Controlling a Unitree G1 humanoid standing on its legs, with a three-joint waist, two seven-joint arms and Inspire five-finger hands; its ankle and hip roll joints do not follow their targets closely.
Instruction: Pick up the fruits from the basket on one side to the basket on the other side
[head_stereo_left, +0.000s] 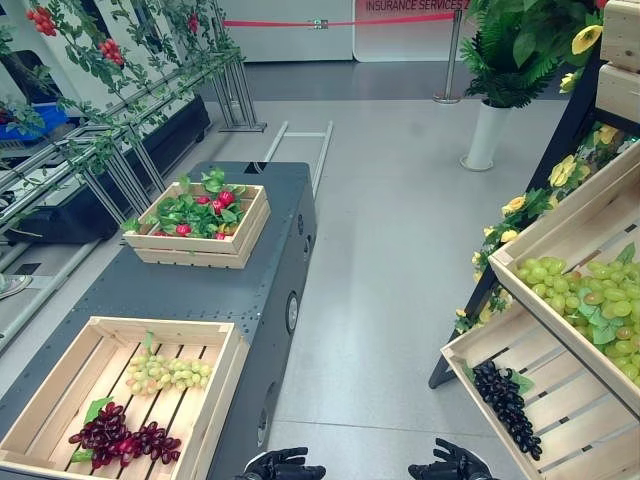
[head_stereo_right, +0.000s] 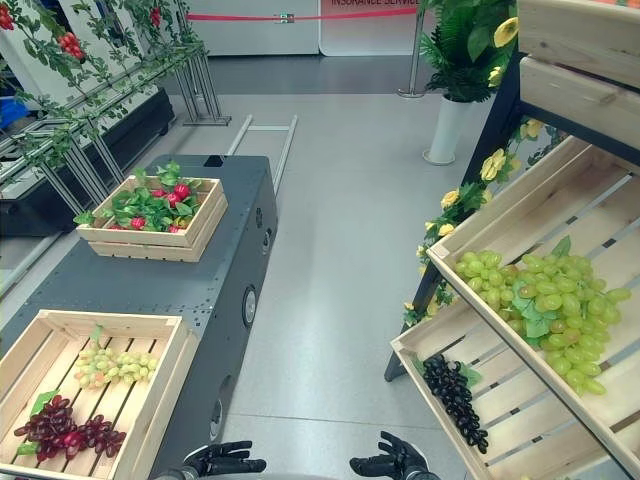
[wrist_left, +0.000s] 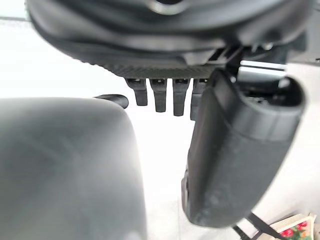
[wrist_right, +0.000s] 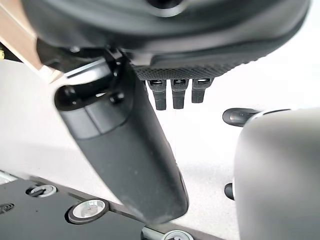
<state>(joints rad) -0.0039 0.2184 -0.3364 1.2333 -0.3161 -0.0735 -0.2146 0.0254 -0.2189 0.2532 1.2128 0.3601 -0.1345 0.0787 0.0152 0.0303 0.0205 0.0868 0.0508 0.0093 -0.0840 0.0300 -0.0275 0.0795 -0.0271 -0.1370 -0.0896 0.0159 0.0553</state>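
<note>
Two wooden crates sit on the dark cart — the near crate (head_stereo_left: 225, 352) and the far crate (head_stereo_left: 250, 222). The near one holds two grape bunches — one green bunch (head_stereo_left: 165, 373), one dark red bunch (head_stereo_left: 120, 438).

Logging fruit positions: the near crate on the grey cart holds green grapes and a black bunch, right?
Not quite. In the left eye view the near crate on the cart holds green grapes and a dark red bunch; the black bunch lies on the shelf.

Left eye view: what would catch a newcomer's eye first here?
The big heap of green grapes in the slanted wooden shelf on the right, with black grapes in the tier below. On the dark cart to the left, a near crate holds red and green grapes, and a farther crate holds red fruit among leaves.
</note>
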